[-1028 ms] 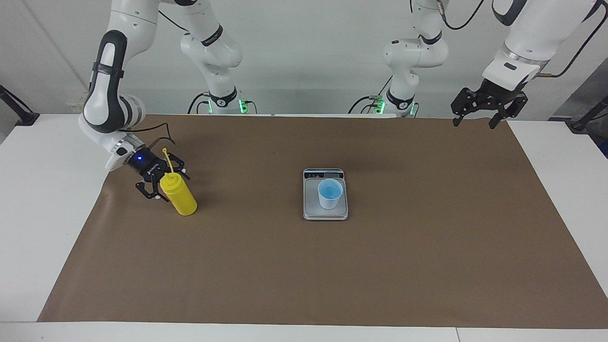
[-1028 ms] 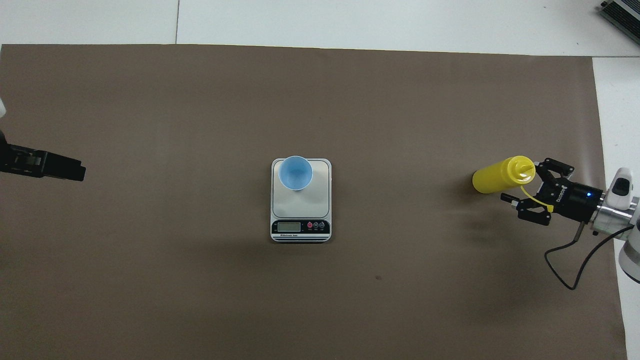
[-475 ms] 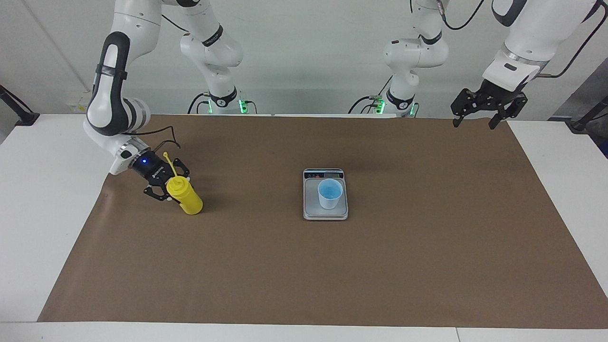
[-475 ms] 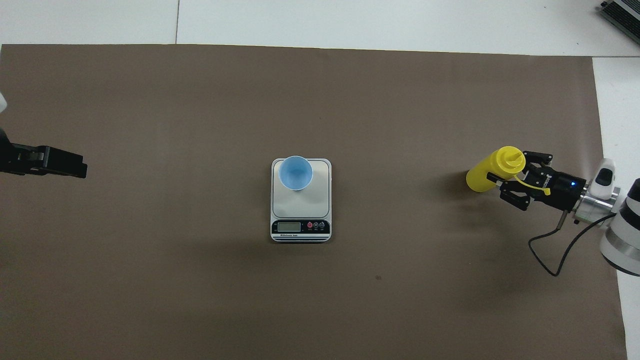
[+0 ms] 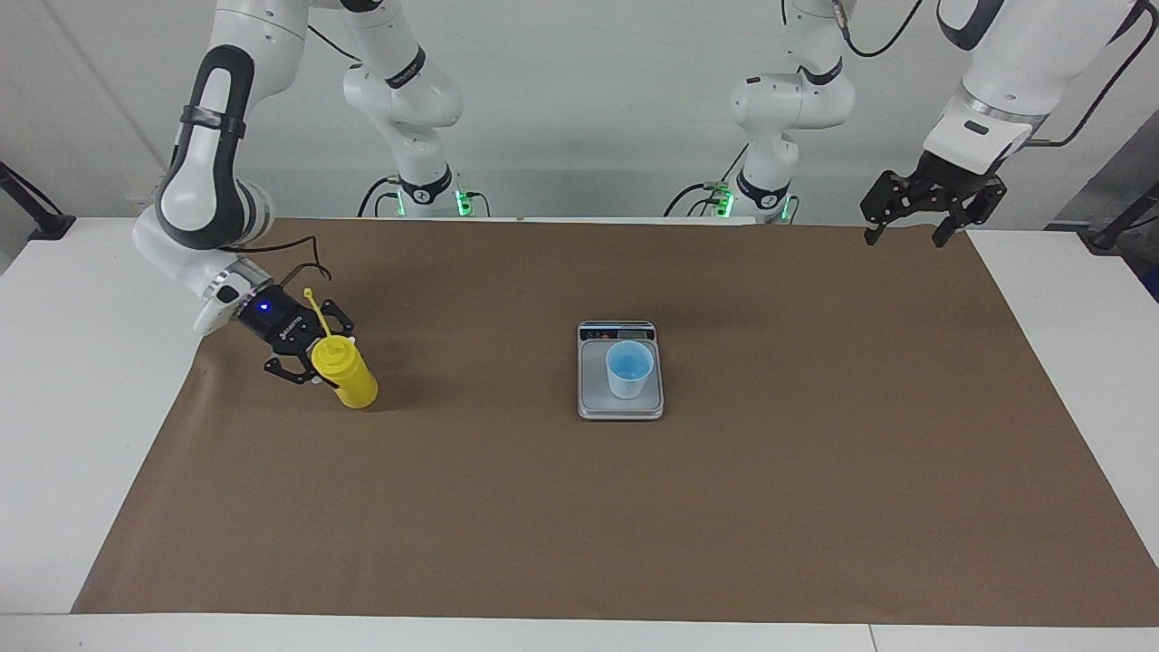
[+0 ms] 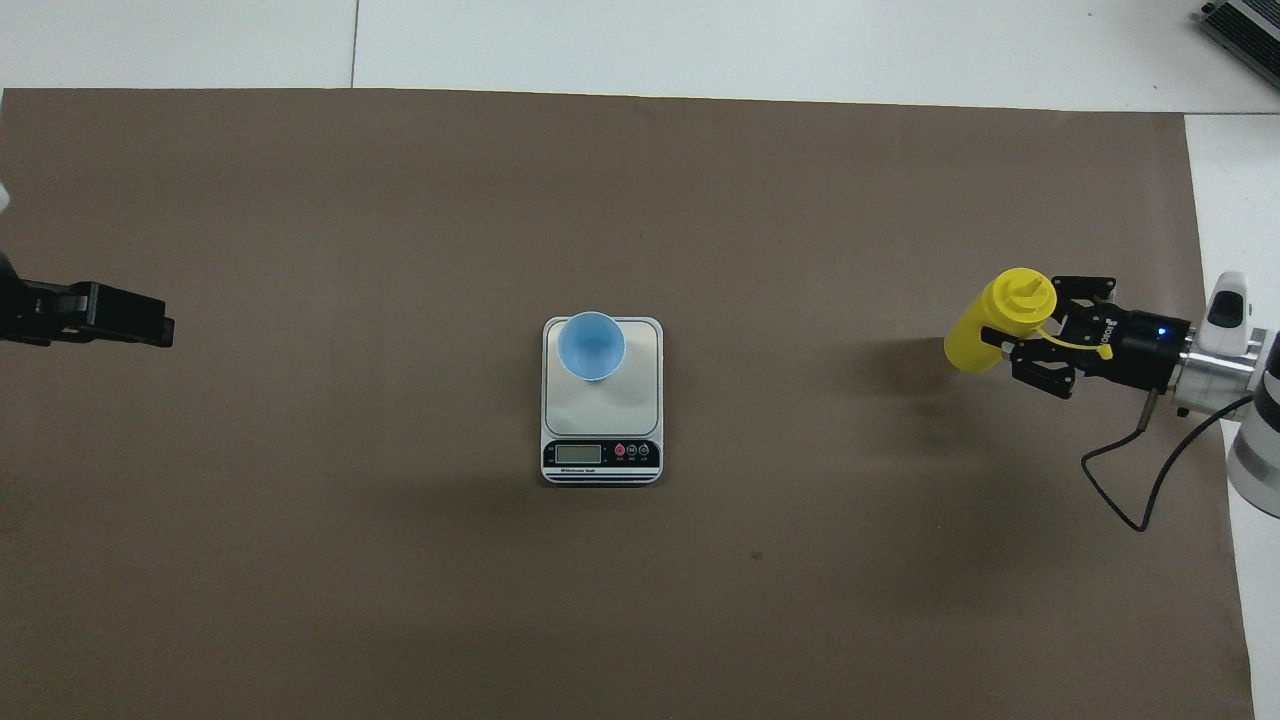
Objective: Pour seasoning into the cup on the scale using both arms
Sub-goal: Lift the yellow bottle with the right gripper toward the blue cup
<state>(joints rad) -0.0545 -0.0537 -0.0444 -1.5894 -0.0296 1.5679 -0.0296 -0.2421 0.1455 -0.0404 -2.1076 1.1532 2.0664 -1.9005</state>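
Observation:
The yellow seasoning bottle [image 5: 351, 384] leans over the brown mat toward the right arm's end of the table, its cap strap sticking up. My right gripper [image 5: 324, 358] is shut on its upper part, fingers on either side below the nozzle; both show in the overhead view too, the bottle [image 6: 985, 330] and the gripper [image 6: 1030, 320]. I cannot tell whether the bottle's base touches the mat. The light-blue cup [image 5: 628, 369] [image 6: 591, 345] stands upright on the scale [image 5: 593, 398] [image 6: 600, 410] mid-table. My left gripper [image 5: 904, 237] [image 6: 140, 327] is open, empty and raised over the mat at the left arm's end, waiting.
A brown mat [image 5: 724, 507] covers most of the white table [image 5: 72, 380]. The scale's dark display strip [image 6: 600, 455] faces the robots. A black cable [image 6: 1130, 490] loops from the right wrist over the mat's edge.
My right gripper has swung the bottle's top a little away from the robots, and the bottle now leans at a different angle. The left gripper, cup and scale have hardly moved.

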